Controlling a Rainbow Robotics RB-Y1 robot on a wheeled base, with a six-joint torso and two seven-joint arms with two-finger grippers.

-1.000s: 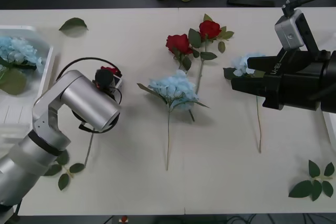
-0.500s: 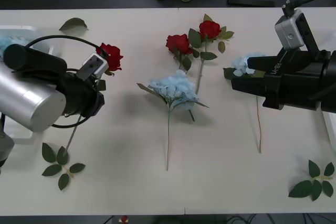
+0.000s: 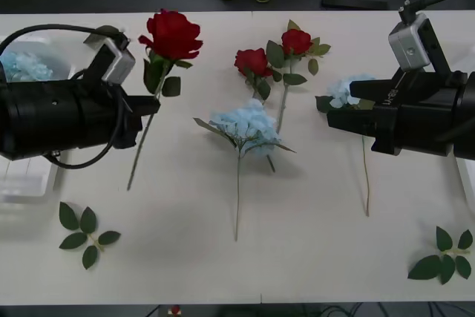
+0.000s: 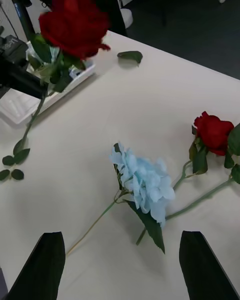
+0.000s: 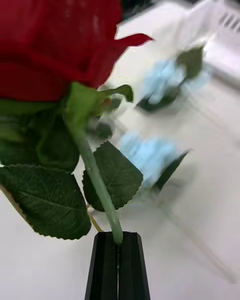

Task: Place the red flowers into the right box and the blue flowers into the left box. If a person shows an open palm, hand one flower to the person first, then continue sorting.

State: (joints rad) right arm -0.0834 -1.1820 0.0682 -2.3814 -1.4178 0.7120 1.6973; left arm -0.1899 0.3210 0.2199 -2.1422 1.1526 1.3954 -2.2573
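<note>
Front view: left box [image 3: 26,183] holds a blue flower [image 3: 21,67]; left end effector [image 3: 148,105] clamps a red rose [image 3: 172,33]; right end effector [image 4: 120,265] gapes.

A deep-red artificial rose [image 3: 172,33] on a long thin green stem hangs above the table at ten o'clock, stem slanting down. Two more red roses [image 3: 254,61] lie at twelve. A fluffy pale-blue hydrangea [image 3: 246,125] lies at centre, another blue cluster [image 3: 344,90] at two. The translucent white tray [image 3: 30,180] at nine holds a blue hydrangea [image 3: 24,67].
</note>
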